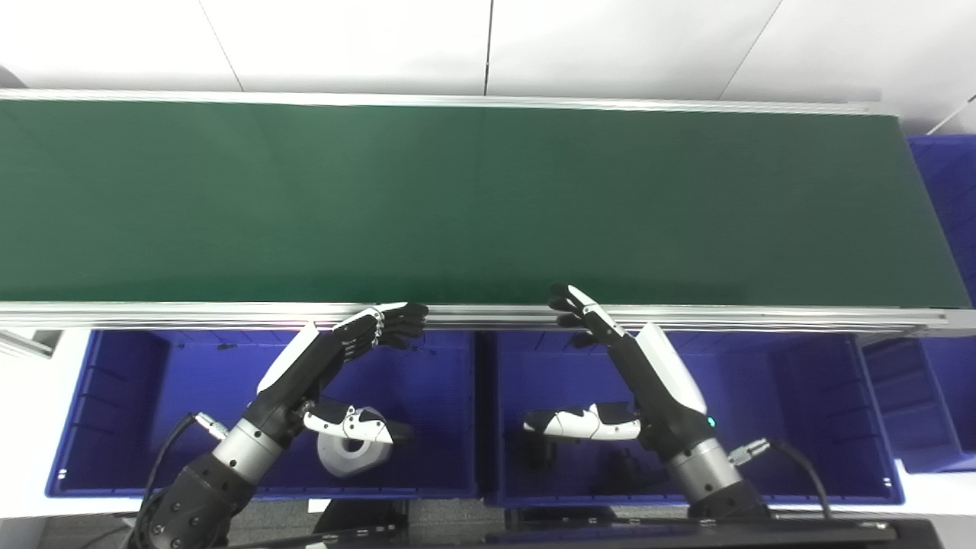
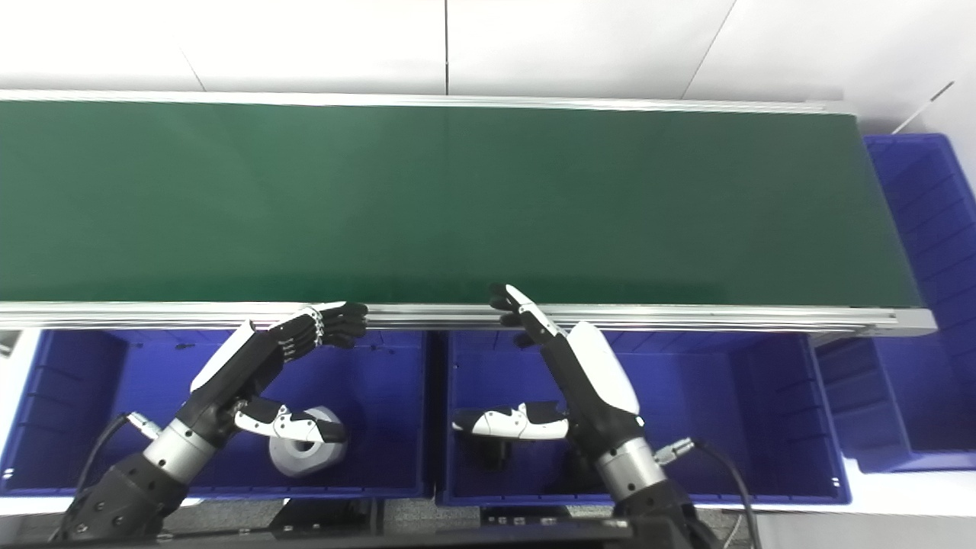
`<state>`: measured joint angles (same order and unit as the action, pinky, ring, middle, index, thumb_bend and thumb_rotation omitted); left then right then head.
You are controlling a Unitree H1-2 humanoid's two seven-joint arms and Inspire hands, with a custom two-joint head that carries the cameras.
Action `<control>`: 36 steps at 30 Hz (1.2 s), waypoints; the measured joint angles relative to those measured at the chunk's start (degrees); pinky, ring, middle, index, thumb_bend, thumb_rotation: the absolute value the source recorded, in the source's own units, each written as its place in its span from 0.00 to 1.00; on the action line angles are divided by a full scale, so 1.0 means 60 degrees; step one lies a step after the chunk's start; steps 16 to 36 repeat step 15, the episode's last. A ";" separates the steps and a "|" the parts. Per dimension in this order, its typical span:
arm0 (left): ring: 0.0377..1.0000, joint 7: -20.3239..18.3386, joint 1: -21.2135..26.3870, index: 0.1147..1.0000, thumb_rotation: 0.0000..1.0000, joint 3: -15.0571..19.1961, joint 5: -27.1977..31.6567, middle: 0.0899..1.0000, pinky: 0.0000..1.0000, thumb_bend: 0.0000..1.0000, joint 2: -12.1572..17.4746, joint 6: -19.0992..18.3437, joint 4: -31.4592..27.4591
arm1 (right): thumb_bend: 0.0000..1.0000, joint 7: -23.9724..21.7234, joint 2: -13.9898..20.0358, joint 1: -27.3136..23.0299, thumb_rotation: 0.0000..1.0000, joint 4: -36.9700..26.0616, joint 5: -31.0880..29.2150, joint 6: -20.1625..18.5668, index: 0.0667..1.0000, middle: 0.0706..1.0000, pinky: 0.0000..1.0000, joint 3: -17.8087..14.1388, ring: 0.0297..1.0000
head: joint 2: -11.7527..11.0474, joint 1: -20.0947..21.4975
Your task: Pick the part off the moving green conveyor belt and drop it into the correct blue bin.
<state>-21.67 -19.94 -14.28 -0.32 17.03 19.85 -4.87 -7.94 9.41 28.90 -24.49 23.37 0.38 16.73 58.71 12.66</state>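
Note:
The green conveyor belt (image 1: 473, 198) runs across the view and carries no part that I can see. My left hand (image 1: 335, 366) hovers open and empty over the left blue bin (image 1: 114, 396), fingertips near the belt's front rail. A grey ring-shaped part (image 1: 349, 452) lies in that bin under the thumb. My right hand (image 1: 625, 381) hovers open and empty over the middle blue bin (image 1: 801, 404), fingertips at the rail. Dark parts (image 1: 625, 465) lie in that bin, partly hidden by the hand.
A silver rail (image 1: 488, 314) edges the belt's front. A smaller blue bin (image 1: 915, 412) stands at the right, and another blue bin (image 1: 953, 191) sits past the belt's right end. A white wall is behind the belt.

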 measured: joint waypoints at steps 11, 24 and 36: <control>0.85 0.0028 -0.0006 0.85 0.22 0.0012 0.0163 0.86 0.79 0.88 -0.0118 0.0146 0.0256 | 1.00 -0.0593 0.0724 -0.0341 0.31 0.0428 -0.1576 -0.0002 0.98 0.92 0.86 -0.0161 0.91 | -0.0132 -0.0176; 0.85 0.0028 -0.0006 0.85 0.22 0.0003 0.0161 0.86 0.79 0.88 -0.0214 0.0209 0.0297 | 1.00 -0.0712 0.0847 -0.0441 0.30 0.0557 -0.1781 -0.0005 0.97 0.93 0.83 -0.0247 0.91 | -0.0147 -0.0235; 0.85 0.0028 -0.0006 0.85 0.22 0.0003 0.0161 0.86 0.79 0.88 -0.0214 0.0209 0.0297 | 1.00 -0.0712 0.0847 -0.0441 0.30 0.0557 -0.1781 -0.0005 0.97 0.93 0.83 -0.0247 0.91 | -0.0147 -0.0235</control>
